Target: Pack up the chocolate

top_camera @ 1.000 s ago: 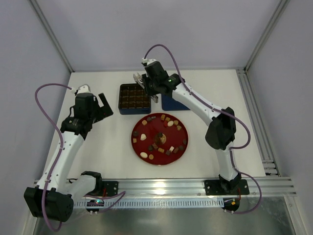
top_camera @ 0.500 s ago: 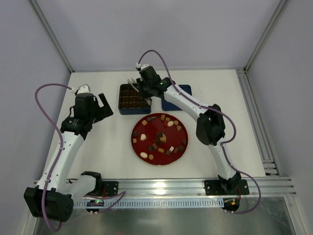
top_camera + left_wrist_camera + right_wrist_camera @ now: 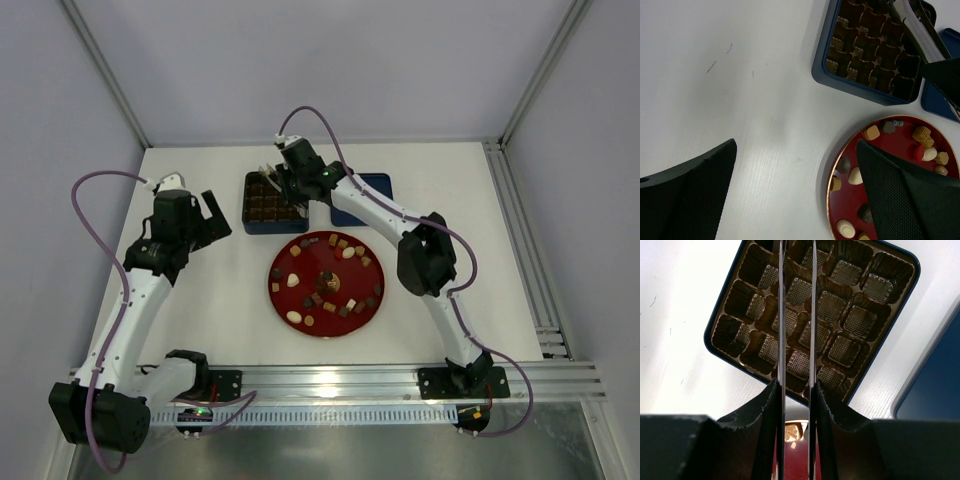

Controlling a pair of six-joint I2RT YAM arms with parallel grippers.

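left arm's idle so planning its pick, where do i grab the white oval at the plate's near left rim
Probably best: come straight down with the left tool and pinch the white oval across its short width. It lies flat on the plate, and a brown piece sits close off one end.

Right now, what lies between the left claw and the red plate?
Nothing: only bare white table separates the left claw from the red plate, clearest in the top view.

white tbl (image 3: pixel 200 300) | blue grid tin (image 3: pixel 275 228) far ctr | blue lid (image 3: pixel 378 184) just rt | red plate (image 3: pixel 305 266) near side
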